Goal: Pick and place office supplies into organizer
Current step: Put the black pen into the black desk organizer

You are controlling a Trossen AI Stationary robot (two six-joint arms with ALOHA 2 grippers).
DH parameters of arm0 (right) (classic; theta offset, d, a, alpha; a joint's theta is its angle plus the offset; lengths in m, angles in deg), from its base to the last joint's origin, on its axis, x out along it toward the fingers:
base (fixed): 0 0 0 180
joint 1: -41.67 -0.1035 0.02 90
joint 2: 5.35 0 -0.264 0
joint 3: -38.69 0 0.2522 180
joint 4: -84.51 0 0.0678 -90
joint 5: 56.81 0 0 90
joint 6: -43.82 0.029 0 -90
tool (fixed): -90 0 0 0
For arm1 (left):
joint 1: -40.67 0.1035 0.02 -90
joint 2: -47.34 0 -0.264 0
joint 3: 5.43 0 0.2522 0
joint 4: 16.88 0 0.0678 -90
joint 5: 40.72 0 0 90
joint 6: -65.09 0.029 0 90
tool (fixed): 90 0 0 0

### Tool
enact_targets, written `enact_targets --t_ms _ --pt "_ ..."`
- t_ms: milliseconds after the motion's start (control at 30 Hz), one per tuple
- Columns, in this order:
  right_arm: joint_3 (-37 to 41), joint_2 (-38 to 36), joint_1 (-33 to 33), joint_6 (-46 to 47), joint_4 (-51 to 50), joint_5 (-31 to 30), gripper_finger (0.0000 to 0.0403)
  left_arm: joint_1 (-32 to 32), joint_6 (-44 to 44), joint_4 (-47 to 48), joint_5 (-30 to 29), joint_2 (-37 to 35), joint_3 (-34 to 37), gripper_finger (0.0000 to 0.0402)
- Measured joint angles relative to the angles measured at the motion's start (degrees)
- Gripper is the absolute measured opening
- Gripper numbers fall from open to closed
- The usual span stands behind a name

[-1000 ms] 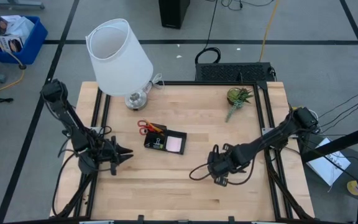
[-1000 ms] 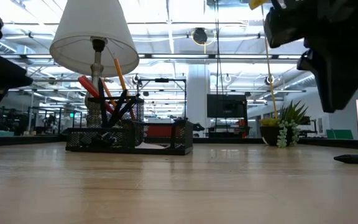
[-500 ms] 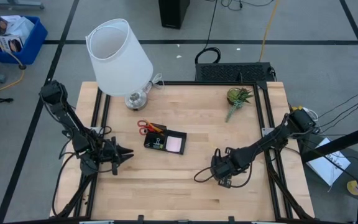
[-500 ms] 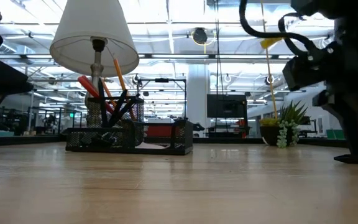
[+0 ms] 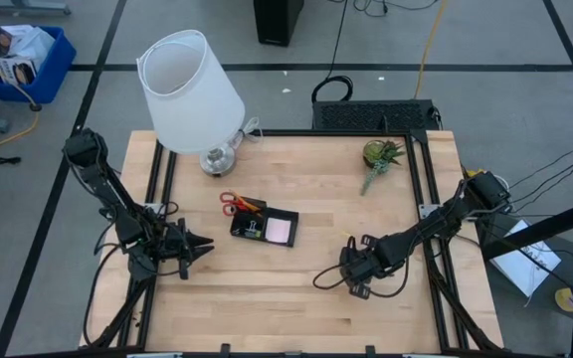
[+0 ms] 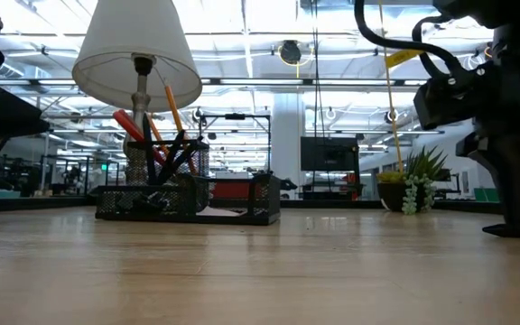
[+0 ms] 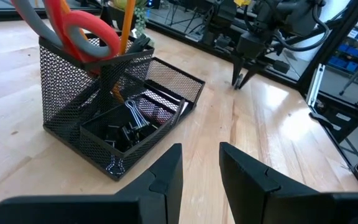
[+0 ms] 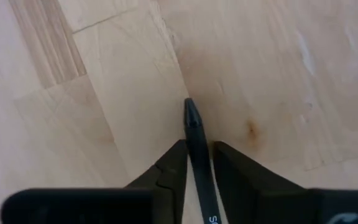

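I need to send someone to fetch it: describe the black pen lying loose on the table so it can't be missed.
Start at the white lamp at the table's far left and cross to the opposite, near right part of the wooden table. There the right gripper points down at the boards, its fingers on either side of the black pen. Unlike the pens standing in the black mesh organizer, it lies flat and alone.
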Motion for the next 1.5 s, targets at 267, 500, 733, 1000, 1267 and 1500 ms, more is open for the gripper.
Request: enact_targets --t_ms 267,500,733,1000,1267,1500 --pt "0.15 0.12 -0.31 2.37 2.74 -2.46 0.0019 0.0 0.0 0.01 -0.46 0.0 0.01 0.0108" --pt "0.37 0.35 1.02 2.93 15.86 -10.26 0.0034 0.01 0.01 0.01 -1.46 -0.01 0.0 0.0108" --pt "0.31 0.2 4.97 -8.52 38.7 -12.55 0.0021 -0.01 0.02 0.02 -1.54 -0.02 0.0 0.0108" --pt "0.21 0.26 11.7 -27.74 67.28 -10.74 0.0026 -0.01 0.17 0.04 -1.57 -0.02 0.0 0.0108" --pt "0.14 7.74 19.39 -39.94 90.64 -7.44 0.0027 0.0 0.55 0.07 -2.6 -0.02 0.01 0.0108" --pt "-1.78 14.73 22.86 -54.97 109.06 -3.74 0.0024 0.0 0.71 0.48 -2.58 -0.02 0.0 0.0108"
